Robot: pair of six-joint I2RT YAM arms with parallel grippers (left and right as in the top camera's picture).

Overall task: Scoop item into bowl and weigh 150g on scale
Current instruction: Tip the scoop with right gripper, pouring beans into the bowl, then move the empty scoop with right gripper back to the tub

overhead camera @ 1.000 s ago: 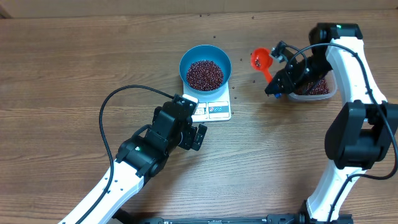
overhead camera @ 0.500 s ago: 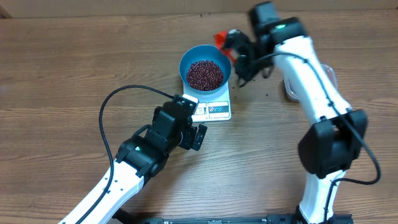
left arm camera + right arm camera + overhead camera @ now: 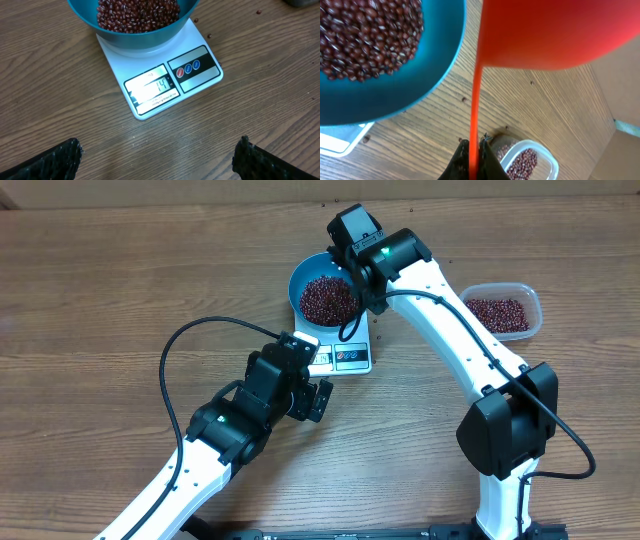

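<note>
On the near side of the scale, the left arm (image 3: 215, 430) lies across the table (image 3: 100, 300) with the left pincer (image 3: 312, 370) spread wide and holding nothing. Its two dark fingertips (image 3: 50, 160) sit low in the left wrist view, well apart, and bare wood shows between them just short of the scale's near edge.

The scale (image 3: 195, 67) is flat and white, and its display (image 3: 152, 87) and three round buttons face the left pincer. The display is lit and partly washed out by glare; a 1 and a 4 can be read, the rest cannot.

On the far half of the scale stands the blue bowl (image 3: 293, 288). It holds a mound of dark red beans (image 3: 325, 300) that stays below the rim. A few stray beans (image 3: 209, 36) lie on the table just right of the scale.

Beyond the scale, over the bowl's far right rim, the right pincer (image 3: 474, 160) is pressed together on the thin handle of the red scoop (image 3: 545, 30). The scoop's cup is seen from below, beside the bowl's edge, so its contents cannot be told.

Farther right of the scale, well apart from it, sits a clear container (image 3: 535, 310) with more of the same beans in it
</note>
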